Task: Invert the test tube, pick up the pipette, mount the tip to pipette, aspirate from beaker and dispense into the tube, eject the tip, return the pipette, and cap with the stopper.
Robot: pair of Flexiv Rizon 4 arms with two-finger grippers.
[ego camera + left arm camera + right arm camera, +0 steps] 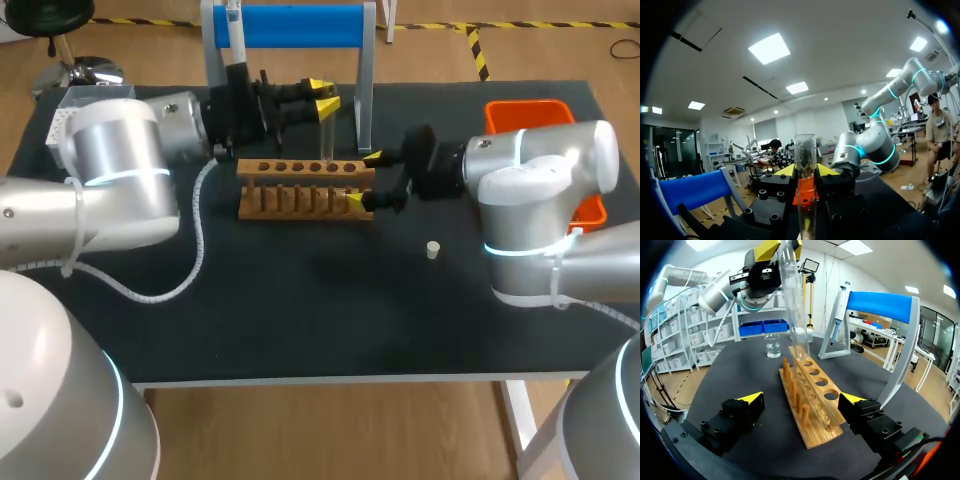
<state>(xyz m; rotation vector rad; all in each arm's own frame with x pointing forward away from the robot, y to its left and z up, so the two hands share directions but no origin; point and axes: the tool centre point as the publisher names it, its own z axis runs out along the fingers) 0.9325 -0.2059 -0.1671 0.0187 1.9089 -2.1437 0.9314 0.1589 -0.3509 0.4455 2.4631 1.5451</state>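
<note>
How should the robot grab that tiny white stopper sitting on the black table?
Probably from straight above, with the fingers closing on its sides. The stopper is a short little plug sitting alone on the table, with free space all round it, so nothing blocks a top-down pinch. The right gripper is the nearer one, and it is open.

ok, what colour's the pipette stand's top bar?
The top bar is blue; head view shows it best.

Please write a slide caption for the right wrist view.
Left tool holds a clear glass test tube over the holed wooden rack; open right tool flanks the rack's near end.
</note>
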